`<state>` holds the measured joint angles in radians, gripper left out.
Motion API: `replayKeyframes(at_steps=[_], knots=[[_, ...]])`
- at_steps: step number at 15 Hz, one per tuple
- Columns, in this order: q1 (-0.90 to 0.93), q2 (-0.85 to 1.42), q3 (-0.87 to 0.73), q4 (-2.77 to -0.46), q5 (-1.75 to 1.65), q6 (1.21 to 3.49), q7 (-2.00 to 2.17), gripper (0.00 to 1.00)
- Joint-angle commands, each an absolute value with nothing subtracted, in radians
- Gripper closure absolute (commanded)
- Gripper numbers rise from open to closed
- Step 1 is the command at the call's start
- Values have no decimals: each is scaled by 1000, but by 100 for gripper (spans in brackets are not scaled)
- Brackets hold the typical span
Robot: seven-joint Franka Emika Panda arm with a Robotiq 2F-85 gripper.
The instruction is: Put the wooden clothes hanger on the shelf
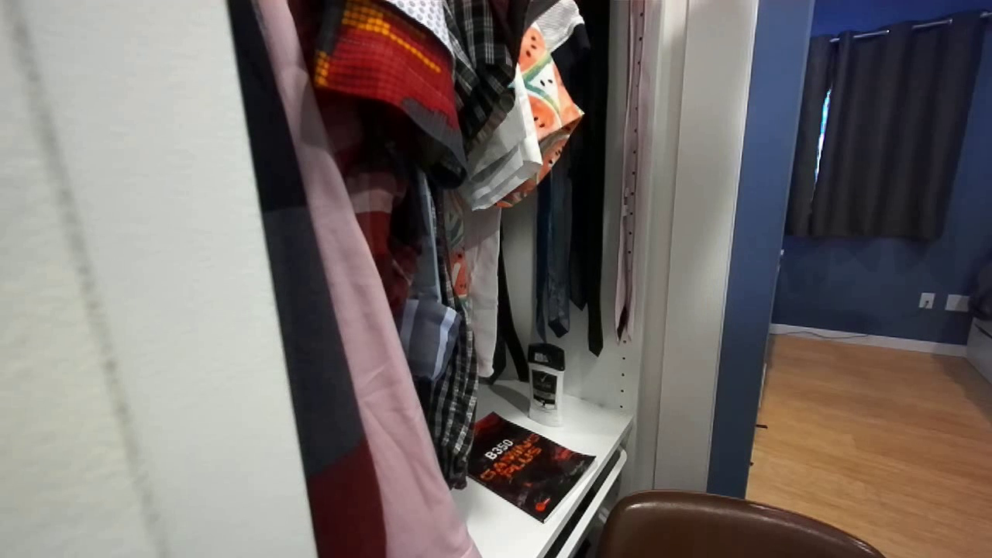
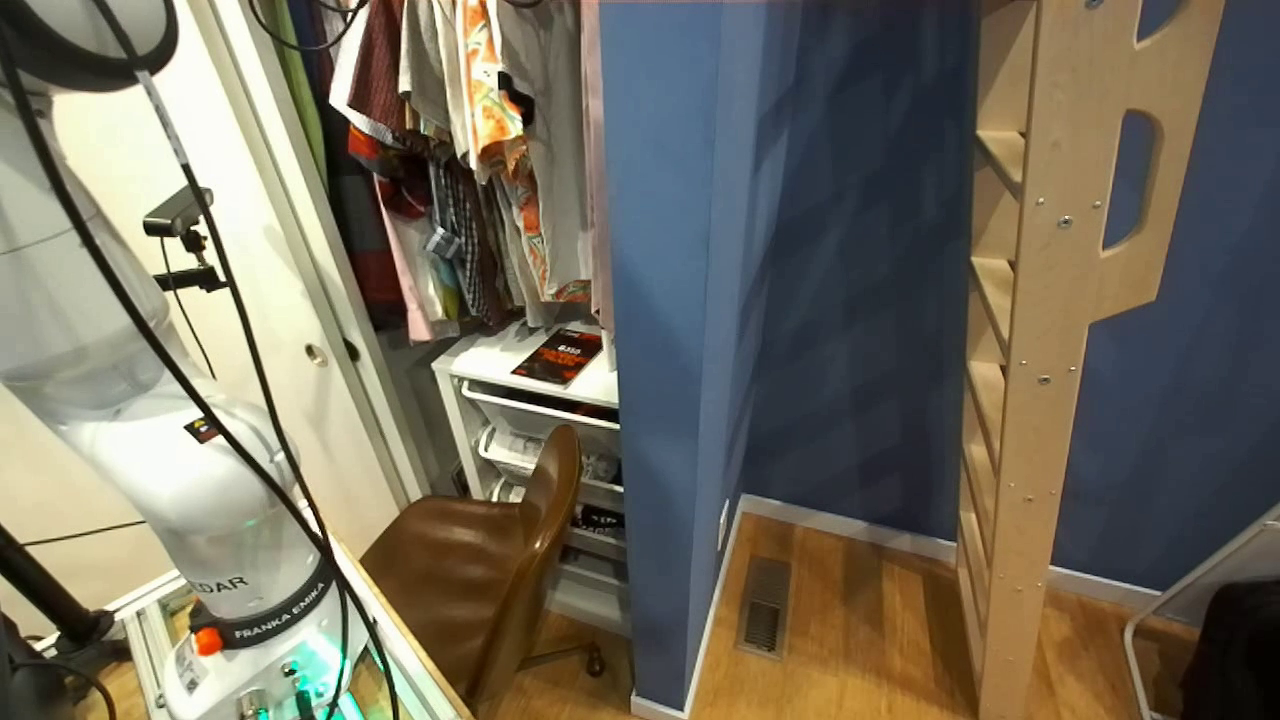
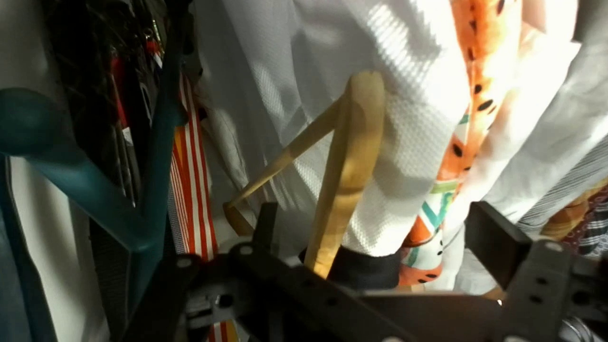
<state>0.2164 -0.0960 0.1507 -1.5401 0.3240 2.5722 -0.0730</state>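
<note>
In an exterior view we read "B350 GAMING PLUS" on the booklet (image 1: 531, 466). Just behind the booklet, a blk/wht container (image 1: 547, 387) has lettering too small for us. Well left of the booklet, in an exterior view, we get "FRANKA EMIKA" on the blk base band (image 2: 280, 612) of the robot arm (image 2: 130, 390) & "DAR" on its wht shell (image 2: 222, 584), preceding letter(s) unclear.

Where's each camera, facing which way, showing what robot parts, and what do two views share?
In an exterior view: beside the arm, partly visible, looking down at a blue wall and brown chair.
In an exterior view: near a pale surface, facing hanging clothes and a booklet; no arm.
Wrist view: wrist-mounted behind both visible fingers, facing a wooden hanger.
Both exterior views share clothes, booklet and chair.
</note>
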Motion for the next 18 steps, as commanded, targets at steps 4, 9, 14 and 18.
replayKeyframes(at_steps=[4,9,14,18], knots=[[213,-40,150,-1517,321,2706,-128,0],[208,-22,143,-1530,306,2766,-142,0],[210,-9,141,-1536,310,2785,-155,0],[210,-4,141,-1535,318,2785,-167,34]])
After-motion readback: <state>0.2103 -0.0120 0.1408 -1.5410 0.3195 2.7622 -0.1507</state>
